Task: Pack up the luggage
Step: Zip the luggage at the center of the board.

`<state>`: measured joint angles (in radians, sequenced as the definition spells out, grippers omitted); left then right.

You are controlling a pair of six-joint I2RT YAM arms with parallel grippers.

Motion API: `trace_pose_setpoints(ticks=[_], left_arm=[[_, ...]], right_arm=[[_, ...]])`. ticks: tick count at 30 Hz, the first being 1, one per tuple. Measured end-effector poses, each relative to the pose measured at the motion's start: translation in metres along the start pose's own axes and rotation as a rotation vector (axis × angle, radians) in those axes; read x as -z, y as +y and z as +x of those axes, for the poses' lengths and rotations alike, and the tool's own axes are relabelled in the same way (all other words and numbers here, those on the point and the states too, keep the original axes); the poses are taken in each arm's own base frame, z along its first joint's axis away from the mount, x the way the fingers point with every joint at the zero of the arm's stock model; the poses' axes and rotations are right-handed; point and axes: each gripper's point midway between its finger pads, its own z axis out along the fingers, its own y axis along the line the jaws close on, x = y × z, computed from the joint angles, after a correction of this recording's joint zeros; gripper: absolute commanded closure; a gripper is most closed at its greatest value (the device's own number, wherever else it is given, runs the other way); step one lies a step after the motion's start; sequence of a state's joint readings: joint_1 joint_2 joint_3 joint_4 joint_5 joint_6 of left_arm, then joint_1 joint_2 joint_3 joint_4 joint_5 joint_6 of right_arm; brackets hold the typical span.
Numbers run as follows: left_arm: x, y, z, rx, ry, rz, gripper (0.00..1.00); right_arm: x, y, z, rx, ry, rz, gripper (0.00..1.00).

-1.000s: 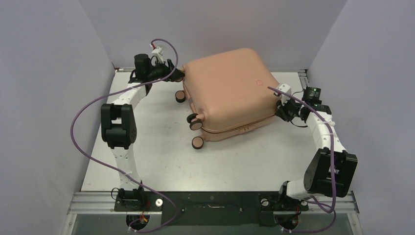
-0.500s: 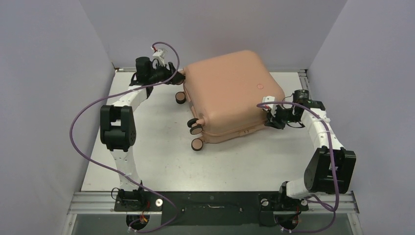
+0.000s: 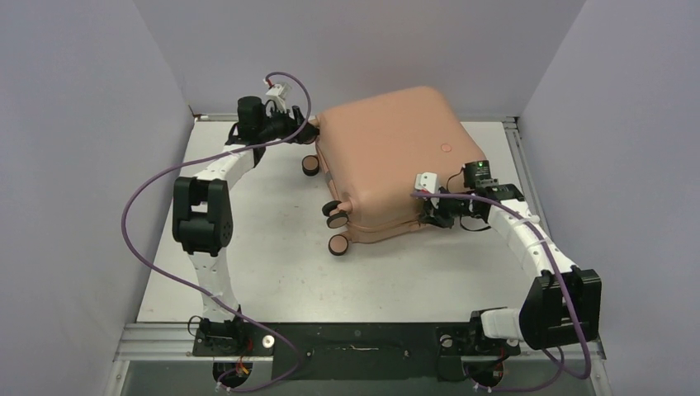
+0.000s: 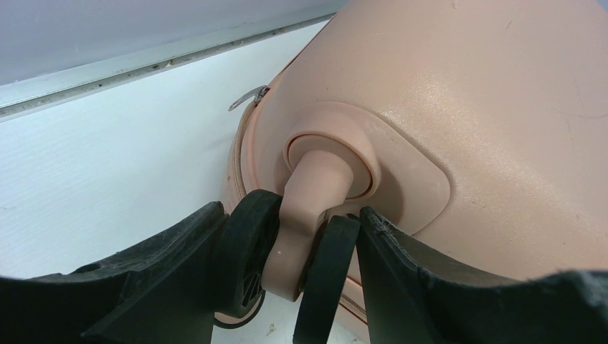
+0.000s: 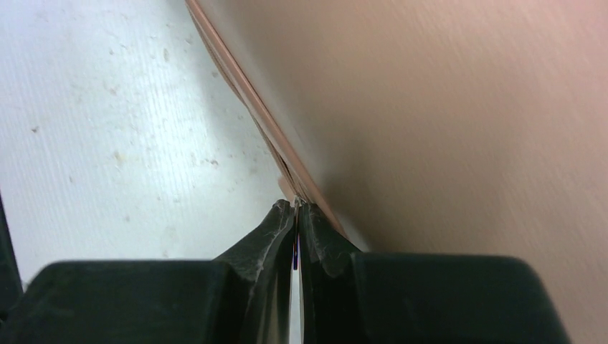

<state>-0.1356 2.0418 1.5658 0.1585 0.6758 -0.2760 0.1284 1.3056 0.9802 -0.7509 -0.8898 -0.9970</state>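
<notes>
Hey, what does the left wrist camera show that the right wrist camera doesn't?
Only the left wrist view: the left claw clamped on a twin caster wheel, and a metal zipper pull sticking out by the seam beyond it. Only the right wrist view: the right claw shut, its tips against the zipper seam; whether it pinches anything is unclear. Both: the peach suitcase and the white table.
</notes>
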Motion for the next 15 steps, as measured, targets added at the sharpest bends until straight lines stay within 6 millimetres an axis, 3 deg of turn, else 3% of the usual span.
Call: trace_pose_setpoints(ticks=[7,15], left_arm=[[0.000,0.002,0.002,-0.023,0.008,-0.011,1.00],[0.012,0.006,0.005,-0.041,0.007,-0.048,1.00]], right_arm=[[-0.034,0.028,-0.025,0.043,-0.040,-0.138,0.95],[-0.026,0.010,-0.017,-0.135,-0.054,-0.040,0.95]])
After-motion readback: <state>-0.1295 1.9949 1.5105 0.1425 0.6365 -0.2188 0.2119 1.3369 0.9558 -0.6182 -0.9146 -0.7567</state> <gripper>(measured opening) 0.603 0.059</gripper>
